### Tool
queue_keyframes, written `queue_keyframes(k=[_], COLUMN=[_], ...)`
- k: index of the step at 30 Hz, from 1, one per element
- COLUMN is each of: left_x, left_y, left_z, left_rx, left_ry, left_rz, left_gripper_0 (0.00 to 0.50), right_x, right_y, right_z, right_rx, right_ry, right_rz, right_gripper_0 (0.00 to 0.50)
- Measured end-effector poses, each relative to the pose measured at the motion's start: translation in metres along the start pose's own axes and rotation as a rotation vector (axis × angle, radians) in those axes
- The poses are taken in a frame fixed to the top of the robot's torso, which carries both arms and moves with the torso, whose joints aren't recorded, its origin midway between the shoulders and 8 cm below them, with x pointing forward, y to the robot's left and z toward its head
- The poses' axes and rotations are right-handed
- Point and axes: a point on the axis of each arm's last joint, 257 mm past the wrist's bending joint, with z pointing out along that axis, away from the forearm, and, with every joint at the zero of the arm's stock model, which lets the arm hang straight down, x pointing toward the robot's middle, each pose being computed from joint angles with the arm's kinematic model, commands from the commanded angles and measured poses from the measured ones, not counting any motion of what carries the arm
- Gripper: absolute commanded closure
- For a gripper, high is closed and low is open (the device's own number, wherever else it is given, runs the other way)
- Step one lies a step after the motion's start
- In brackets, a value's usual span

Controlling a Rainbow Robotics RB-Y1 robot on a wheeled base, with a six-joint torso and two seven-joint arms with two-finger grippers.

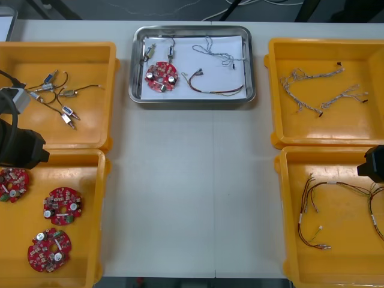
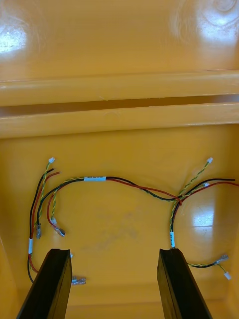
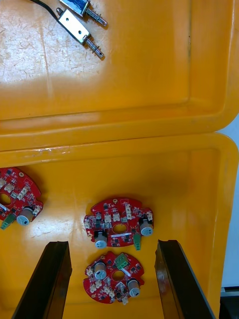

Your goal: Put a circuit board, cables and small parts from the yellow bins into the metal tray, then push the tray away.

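At the far edge of the tabletop (image 1: 192, 192), midway along it, the metal tray (image 1: 192, 102) sits loaded: a round red circuit board (image 1: 161, 77) lies on its white lining toward the left; two small metal parts (image 1: 149, 53) lie just beyond the board; a twisted blue and white cable (image 1: 217, 54) lies toward the far right corner; a red and yellow cable (image 1: 213, 90) runs along the near rim; by my reckoning only the push is left.

The left gripper (image 3: 112, 243) hangs over the near left yellow bin (image 1: 90, 204), fingers spread wide and holding nothing, with spare circuit boards (image 3: 118, 229) beneath it; the right gripper (image 2: 115, 250) is likewise released and empty over the near right yellow bin (image 1: 348, 252), above loose red and yellow cables (image 2: 129, 185).

What worries me from here: both grippers are well apart from the tray and hang well above their bins' floors; one dipping as it swings out could clip a bin wall, or the right one could hook a cable loop and drag it onto the table. Little tabletop seems left beyond the tray; a long shove could tip it over the far edge. A push off its middle would likely turn it toward a far bin; a sharp one might slide the light cables over the rim.
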Motion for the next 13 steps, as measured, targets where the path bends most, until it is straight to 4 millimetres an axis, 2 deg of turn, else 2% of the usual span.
queue_keyframes(k=[13], left_x=[0.0000], left_y=[0.0000], left_z=[0.0000], left_rx=[0.000], left_ry=[0.000], left_rz=[0.000], left_gripper_0=[0.000], right_x=[0.0000], right_y=[0.0000], right_z=[0.0000], right_rx=[0.000], right_ry=[0.000], right_rz=[0.000], right_gripper_0=[0.000])
